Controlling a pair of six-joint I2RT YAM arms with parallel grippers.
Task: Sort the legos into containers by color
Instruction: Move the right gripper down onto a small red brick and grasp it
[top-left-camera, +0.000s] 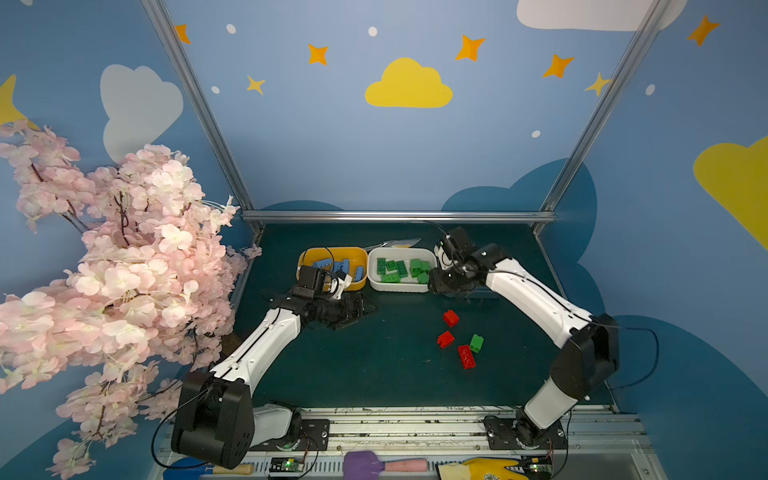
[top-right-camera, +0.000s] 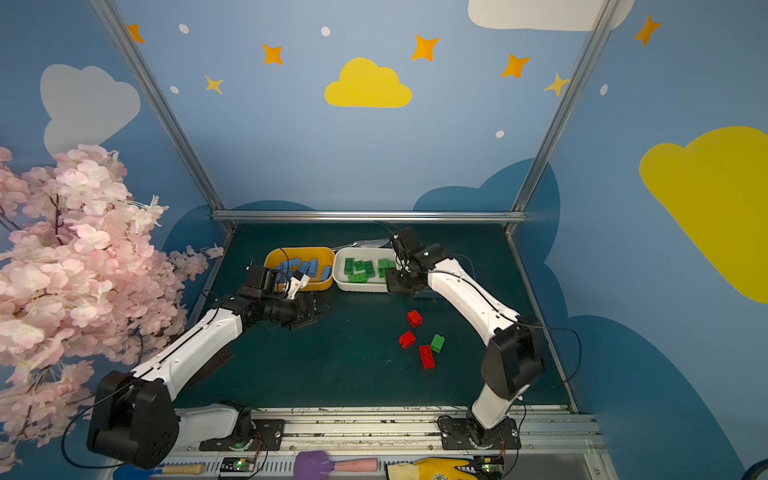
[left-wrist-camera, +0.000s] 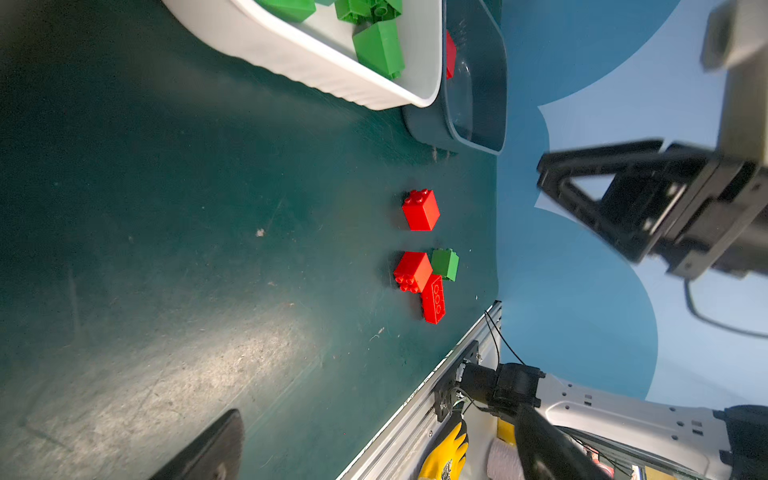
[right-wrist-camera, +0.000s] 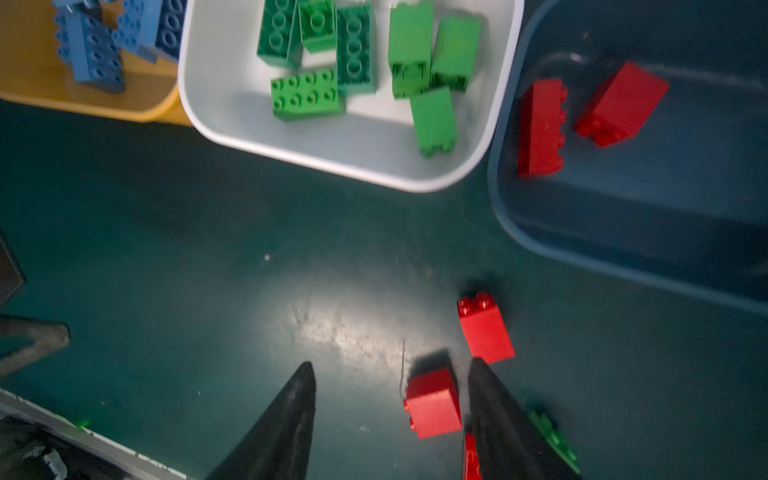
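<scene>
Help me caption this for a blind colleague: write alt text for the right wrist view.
Three tubs sit on a dark green mat: yellow-orange tub with blue bricks, white tub with green bricks, dark blue-grey tub with two red bricks. Nearer, loose red bricks lie by the right gripper's open fingers.

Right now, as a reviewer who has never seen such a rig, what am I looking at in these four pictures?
Two white-and-black robot arms work at a dark green table. Both top views look down on the whole scene. Each wrist view comes from a camera riding on one arm. A yellow tub holds blue bricks, a white tub holds green bricks, and a dark tub holds two sorted red bricks. Three loose red bricks and one loose green brick lie on the table. The left end effector and the right end effector are both open and hold nothing.
</scene>
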